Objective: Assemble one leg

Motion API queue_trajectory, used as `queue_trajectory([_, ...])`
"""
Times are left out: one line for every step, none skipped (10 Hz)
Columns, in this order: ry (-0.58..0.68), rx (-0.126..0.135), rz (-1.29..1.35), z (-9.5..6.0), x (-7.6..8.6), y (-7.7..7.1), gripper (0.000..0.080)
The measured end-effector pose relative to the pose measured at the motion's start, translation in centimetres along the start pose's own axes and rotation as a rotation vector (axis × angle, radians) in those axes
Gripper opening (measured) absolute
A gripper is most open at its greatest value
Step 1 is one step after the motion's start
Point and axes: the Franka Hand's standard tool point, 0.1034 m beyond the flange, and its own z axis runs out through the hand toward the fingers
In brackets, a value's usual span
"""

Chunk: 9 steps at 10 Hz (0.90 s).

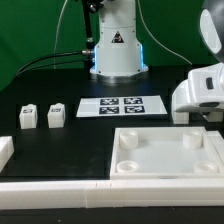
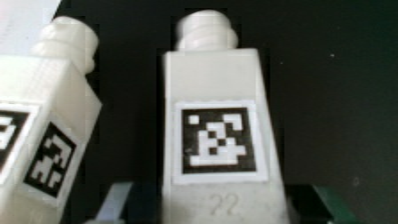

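In the wrist view a white leg (image 2: 217, 110) lies on the black table with its peg end pointing away and a square marker on its face. My gripper (image 2: 221, 205) is closed on the leg, with one finger on each side of the leg's near end. A second leg (image 2: 54, 110) lies close beside it. In the exterior view my gripper (image 1: 197, 110) is low at the right, and its white body partly hides these two legs. Two more legs (image 1: 27, 117) (image 1: 56, 115) lie at the exterior view's left.
The large white square panel (image 1: 170, 152) with round corner sockets lies at the front right, just before my gripper. The marker board (image 1: 122, 105) lies mid-table. A white rail (image 1: 60, 188) runs along the front edge. The robot base (image 1: 115, 55) stands behind.
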Motion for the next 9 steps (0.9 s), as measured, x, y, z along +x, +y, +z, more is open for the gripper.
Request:
queue_trajectory([0.0, 0.0, 0.0, 0.0, 0.0, 0.0, 0.0292])
queue_trajectory([0.0, 0.0, 0.0, 0.0, 0.0, 0.0, 0.0292])
queue_trajectory([0.0, -0.001, 0.0, 0.0, -0.1, 0.0, 0.0292])
queue_trajectory([-0.002, -0.003, -0.001, -0.2, -0.4, 0.0, 0.0292])
queue_trajectory([-0.011, -0.009, 0.0, -0.6, -1.0, 0.2, 0.0292])
queue_trajectory([-0.031, -0.016, 0.002, -1.3, -2.0, 0.6, 0.0292])
queue_trajectory([-0.049, -0.024, 0.003, -2.2, -3.2, 1.1, 0.0294])
queue_trajectory([-0.065, -0.03, 0.004, -3.0, -4.2, 1.5, 0.0294])
queue_trajectory([-0.085, -0.037, 0.007, -3.9, -5.3, 1.9, 0.0294])
